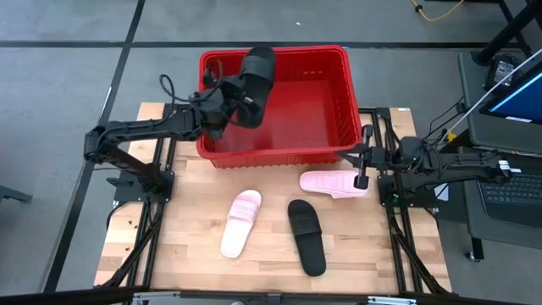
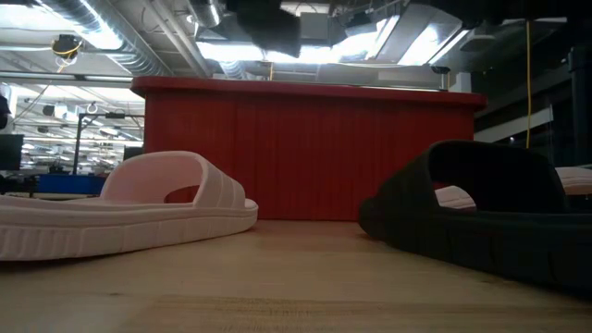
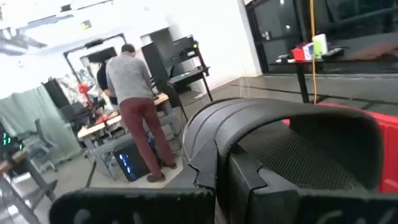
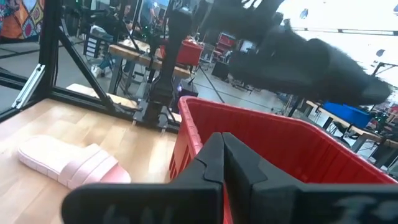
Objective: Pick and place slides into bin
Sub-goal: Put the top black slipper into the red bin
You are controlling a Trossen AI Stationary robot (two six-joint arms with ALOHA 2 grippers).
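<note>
A black slide (image 1: 258,74) hangs in the air over the far left part of the red bin (image 1: 330,127), with my left gripper (image 1: 230,108) shut on it. In the left wrist view, its strap and textured footbed (image 3: 292,149) fill the space just past the fingers. On the table lie another black slide (image 1: 306,237) and two pink slides (image 1: 241,222) (image 1: 334,182), all on their soles. My right gripper (image 1: 364,165) waits shut by the bin's near right corner and touches nothing. My left gripper pinches the black slide between its two fingers at the ribbed side edge (image 3: 208,146), by the strap. The fingers hide the exact spot. They reach in level from the table's left. The slide is lifted clear above the bin and held roughly level, strap up.
The bin stands at the table's far edge, and its red wall (image 2: 305,153) rises behind the slides on the table. Bare wood lies along the near edge (image 1: 186,263). A person stands in the room beyond the table (image 3: 134,106).
</note>
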